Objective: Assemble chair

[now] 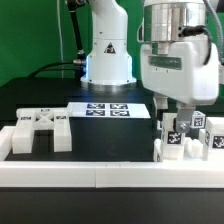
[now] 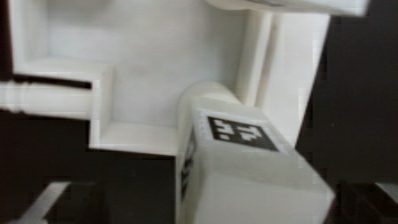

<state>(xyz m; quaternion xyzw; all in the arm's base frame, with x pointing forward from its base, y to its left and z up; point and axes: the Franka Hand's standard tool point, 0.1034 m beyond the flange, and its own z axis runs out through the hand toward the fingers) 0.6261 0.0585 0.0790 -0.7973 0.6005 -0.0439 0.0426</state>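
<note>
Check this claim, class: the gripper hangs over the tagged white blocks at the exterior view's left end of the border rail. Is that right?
The side is wrong. The exterior view shows the gripper hanging over the tagged white blocks at that view's right end of the border rail, not its left.

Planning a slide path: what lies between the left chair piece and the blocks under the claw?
Only bare table between piece and blocks, shown in the exterior view; the marker board sits just behind that stretch.
</note>
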